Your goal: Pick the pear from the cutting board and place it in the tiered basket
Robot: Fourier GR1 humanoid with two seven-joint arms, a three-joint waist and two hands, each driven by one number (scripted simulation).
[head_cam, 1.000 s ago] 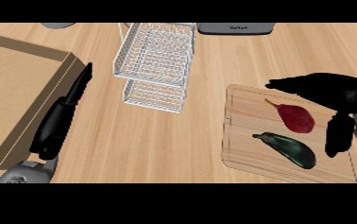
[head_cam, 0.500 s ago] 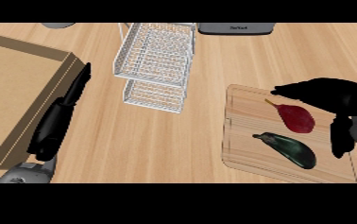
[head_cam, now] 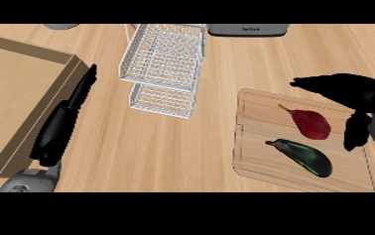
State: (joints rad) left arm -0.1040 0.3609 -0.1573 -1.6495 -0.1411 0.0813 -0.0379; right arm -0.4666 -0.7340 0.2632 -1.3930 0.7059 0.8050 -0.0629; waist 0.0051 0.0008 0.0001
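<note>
Box (head_cam: 29, 90): flat tan box with a plain matte top and straight edges, at the left side of the counter.
Left hand (head_cam: 64, 120): black and slim, lying beside the box; the fingers are straight and together, pointing far, and hold nothing.
Counter (head_cam: 205, 145): light wood with fine long grain.
Tiered basket (head_cam: 164, 55): white wire mesh, two rectangular trays stepped one above the other, in the far middle.
Cutting board (head_cam: 256, 130): pale wood, rectangular with rounded corners, at the right.
Pear (head_cam: 311, 122): dark red, smooth, drop-shaped with a thin stalk; it lies on the far half of the cutting board.
Dark long vegetable (head_cam: 304, 157): glossy, curved, just near of the pear.
Right hand (head_cam: 344, 88): black, spread apart above the pear's right side, with the thumb hanging just beside it; no contact shows.
</note>
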